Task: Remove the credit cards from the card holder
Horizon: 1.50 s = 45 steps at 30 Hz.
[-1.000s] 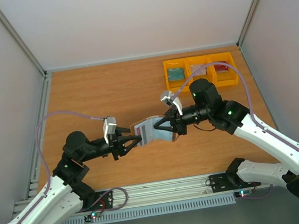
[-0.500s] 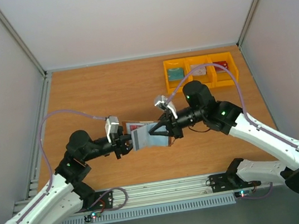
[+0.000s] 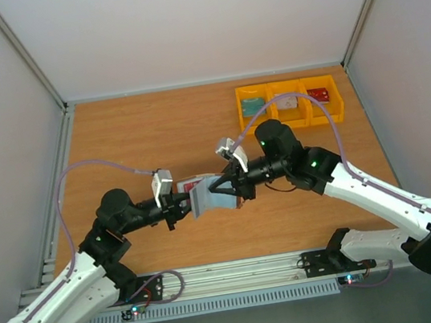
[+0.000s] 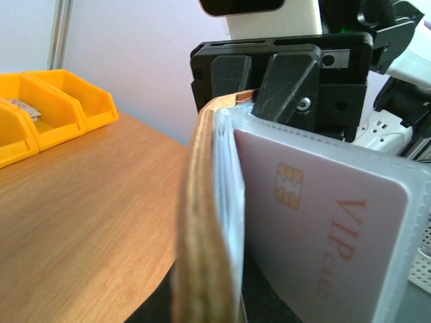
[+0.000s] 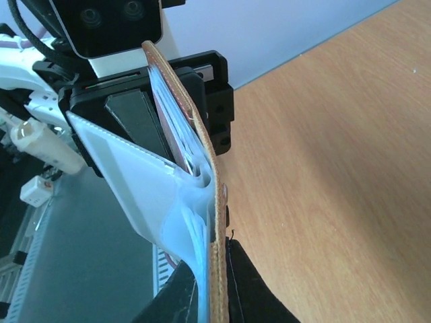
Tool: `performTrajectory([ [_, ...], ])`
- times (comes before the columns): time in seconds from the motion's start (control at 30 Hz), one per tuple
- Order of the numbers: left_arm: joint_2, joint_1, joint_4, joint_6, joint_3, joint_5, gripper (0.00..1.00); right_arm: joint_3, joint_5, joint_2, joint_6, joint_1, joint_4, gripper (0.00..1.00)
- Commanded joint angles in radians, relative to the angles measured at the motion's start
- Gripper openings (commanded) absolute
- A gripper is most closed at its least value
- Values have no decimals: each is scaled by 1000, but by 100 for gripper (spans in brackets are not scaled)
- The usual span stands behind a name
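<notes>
three yellow bins (image 3: 291, 124) on wooden table (image 3: 138, 132)

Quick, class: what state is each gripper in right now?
Left gripper: closed on the card holder, at its left end.
Right gripper: closed on the card holder's right end.

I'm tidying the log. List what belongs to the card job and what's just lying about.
Job: card holder, held by left pincer and right pincer; VIP card in its sleeve; teal card, whitish card, red card.
Lying about: yellow bins holding those three.
</notes>
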<state>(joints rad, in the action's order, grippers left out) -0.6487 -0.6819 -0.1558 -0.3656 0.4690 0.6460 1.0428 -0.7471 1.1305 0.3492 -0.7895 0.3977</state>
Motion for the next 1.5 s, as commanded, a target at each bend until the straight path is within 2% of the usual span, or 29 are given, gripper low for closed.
performTrajectory([
  [0.0,31,1,139,81,20,-163,0,29,87,-40,23,-10,41,22],
  [0.13,29,1,424,351,130,-380,0,43,327,-108,24,5,158,54],
  [0.17,22,1,488,514,162,-417,0,41,418,-138,21,10,176,59],
  [0.2,8,0,540,618,188,-471,0,40,491,-164,16,12,190,62],
  [0.27,-37,-7,612,931,236,-594,0,45,597,-206,8,13,210,63],
  [0.33,-88,-16,629,1127,265,-729,0,52,638,-226,-19,13,203,60],
  [0.4,-119,-25,622,1307,264,-819,0,53,569,-210,-57,13,168,57],
  [0.47,-137,-29,615,1363,270,-858,0,42,432,-168,-110,10,95,51],
  [0.53,-142,-28,663,1241,308,-812,0,27,323,-115,-153,-7,21,48],
  [0.7,-138,-15,830,796,392,-511,0,-40,237,-27,-258,-40,-189,36],
  [0.73,-141,-7,835,674,396,-471,0,-38,236,-8,-263,-52,-196,35],
  [0.87,-127,33,796,367,368,-327,0,-47,280,38,-284,-91,-193,35],
  [0.97,-105,76,727,190,319,-218,0,-54,379,19,-266,-91,-113,46],
  [1.1,-72,124,634,66,268,-124,0,-44,476,-40,-176,-85,32,66],
  [1.2,-55,142,563,-3,236,-63,0,-47,427,-43,-138,-63,89,83],
  [1.23,-47,148,536,-20,225,-42,0,-54,394,-42,-135,-61,86,95],
  [1.27,-43,155,494,-44,213,-23,0,-63,367,-41,-138,-60,73,98],
  [1.47,-15,172,359,-143,169,56,0,-133,280,-44,-178,-60,-102,98],
])
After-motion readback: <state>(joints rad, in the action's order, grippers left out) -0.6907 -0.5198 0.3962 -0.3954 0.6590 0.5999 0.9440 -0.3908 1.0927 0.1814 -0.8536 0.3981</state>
